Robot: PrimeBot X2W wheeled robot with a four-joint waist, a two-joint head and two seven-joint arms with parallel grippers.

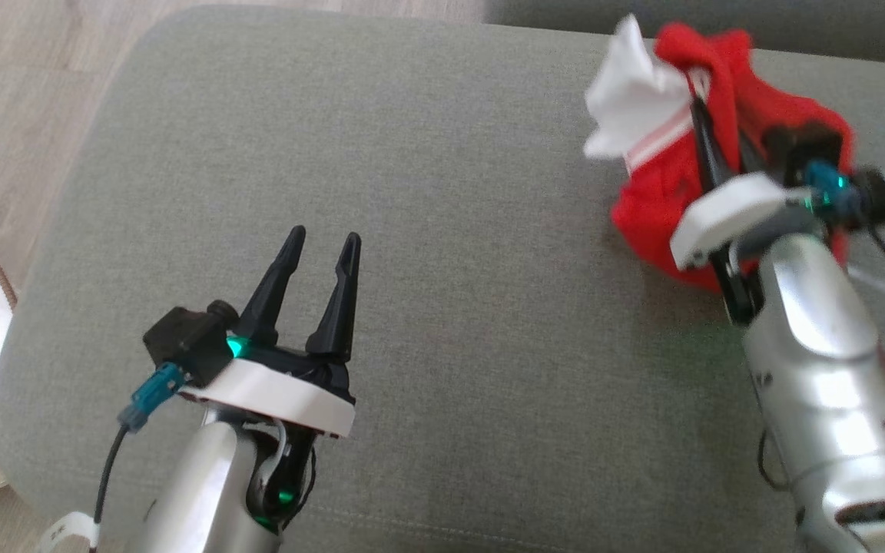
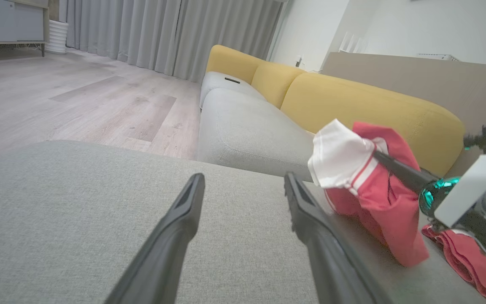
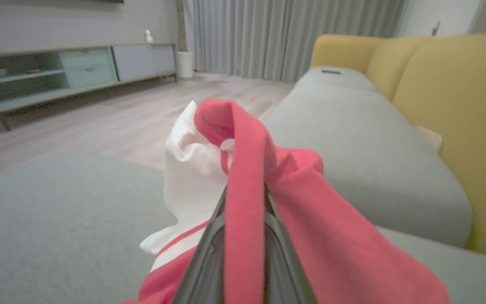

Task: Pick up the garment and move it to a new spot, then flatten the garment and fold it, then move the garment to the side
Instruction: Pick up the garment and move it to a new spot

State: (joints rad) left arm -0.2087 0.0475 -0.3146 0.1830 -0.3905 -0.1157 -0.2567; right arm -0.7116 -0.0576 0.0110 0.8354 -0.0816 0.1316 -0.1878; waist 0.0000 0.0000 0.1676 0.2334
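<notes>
Our right tool (image 1: 697, 100) pinches the bunched red-and-white garment (image 1: 654, 207) at the far right of the grey cushion (image 1: 450, 322), left tool (image 1: 323, 242) spread idle; we judge moving, flattening, folding all ahead.

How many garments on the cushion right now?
2: the red-and-white garment at the far right of the cushion, pinched by the right gripper. Red cloth lying below is a separate piece.

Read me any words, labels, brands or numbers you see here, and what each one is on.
No text can be read.
The red and white garment shows stripes but no print; the grey cushion is plain; the white band on the left arm's cable is too blurred to read.
</notes>
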